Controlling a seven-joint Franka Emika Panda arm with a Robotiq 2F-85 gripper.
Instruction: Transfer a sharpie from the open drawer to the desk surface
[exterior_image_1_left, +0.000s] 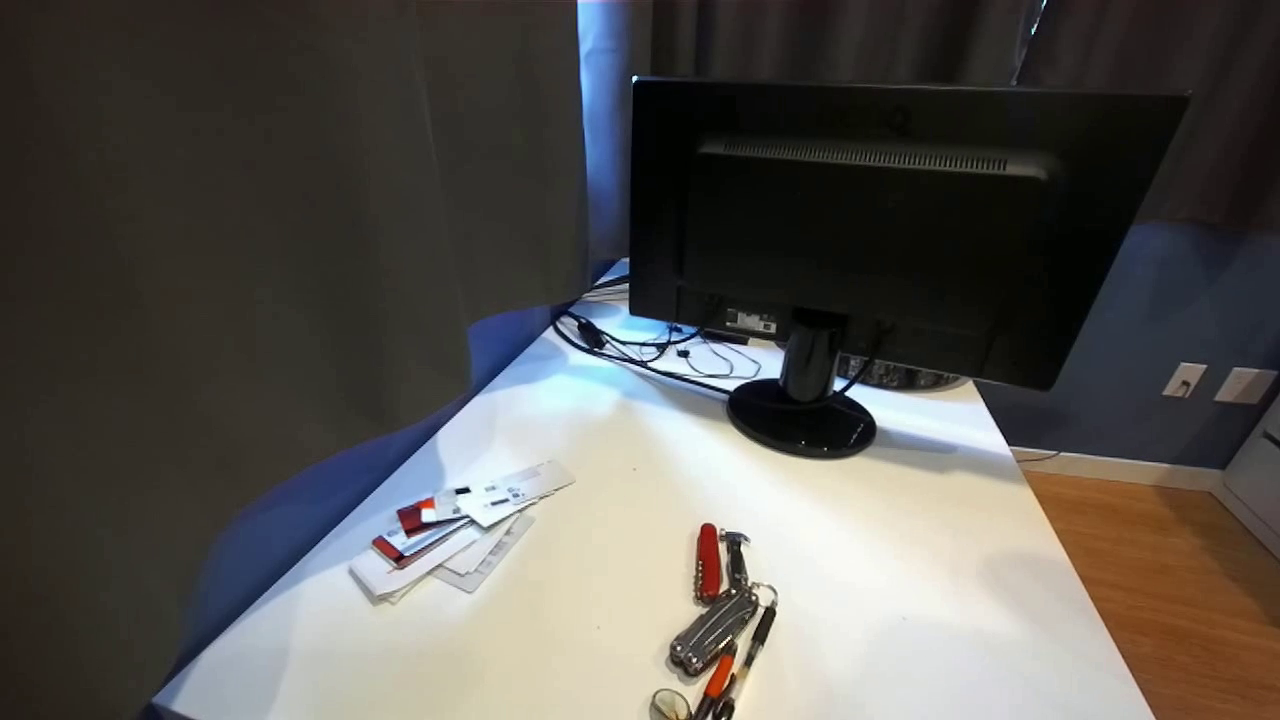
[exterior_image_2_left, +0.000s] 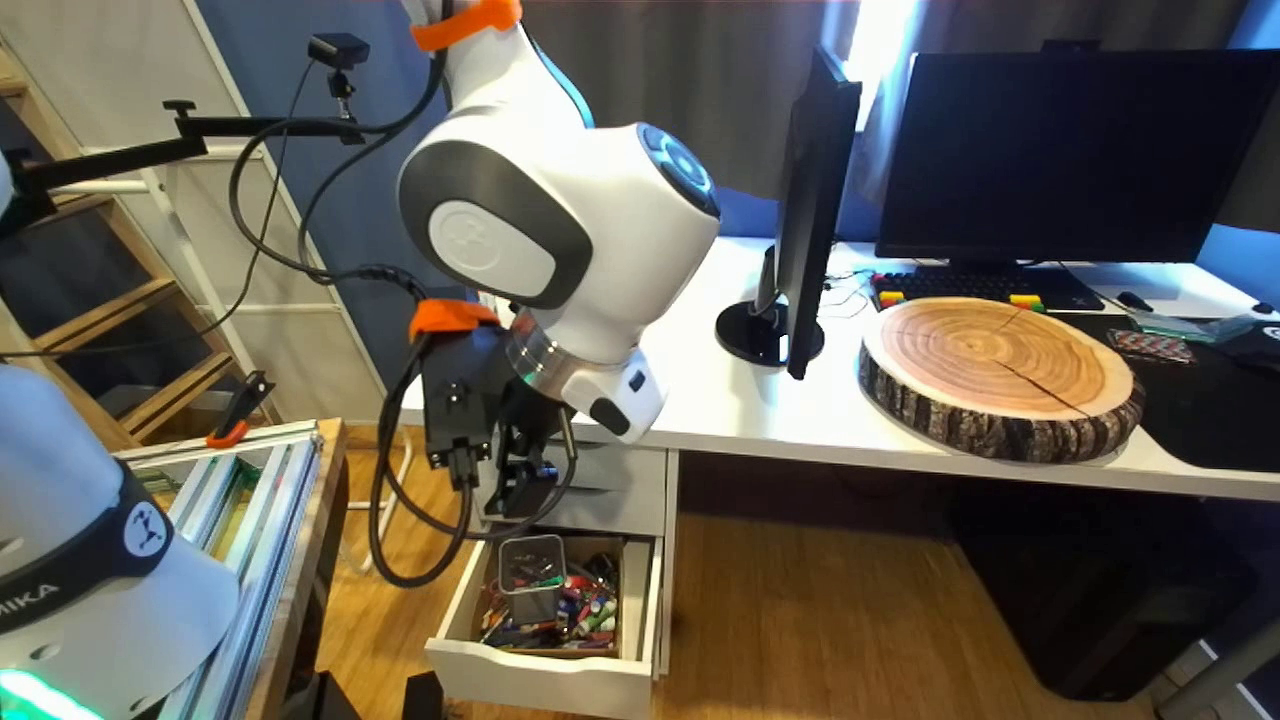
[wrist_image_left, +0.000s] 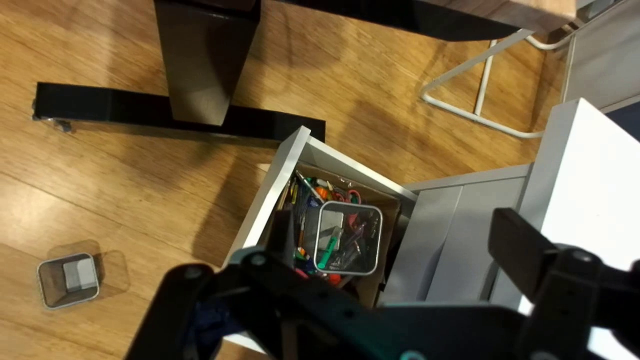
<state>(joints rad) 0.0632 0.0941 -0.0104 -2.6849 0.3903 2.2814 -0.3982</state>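
Note:
The sharpie, a slim green marker (wrist_image_left: 328, 251), lies tilted inside a wire-rimmed mesh box (wrist_image_left: 380, 235) in the open white drawer (wrist_image_left: 274, 187) in the wrist view. The drawer (exterior_image_2_left: 545, 672) also shows below the desk in an exterior view, with the mesh box (exterior_image_2_left: 533, 592) among loose pens. My gripper (wrist_image_left: 392, 227) is open and empty, its fingers wide apart, above the drawer and cabinet. In an exterior view the gripper (exterior_image_2_left: 525, 485) hangs in front of the cabinet, partly hidden by cables. The white desk surface (exterior_image_1_left: 570, 640) shows in both exterior views (exterior_image_2_left: 690, 385).
Red and silver tools (exterior_image_1_left: 712, 630), papers (exterior_image_1_left: 460, 530) and a monitor (exterior_image_1_left: 890, 220) are on the desk. A wood slab (exterior_image_2_left: 1000, 360) stands farther along. A second mesh box (wrist_image_left: 68, 280) is on the floor. A black table leg (wrist_image_left: 197, 65) stands near the drawer front.

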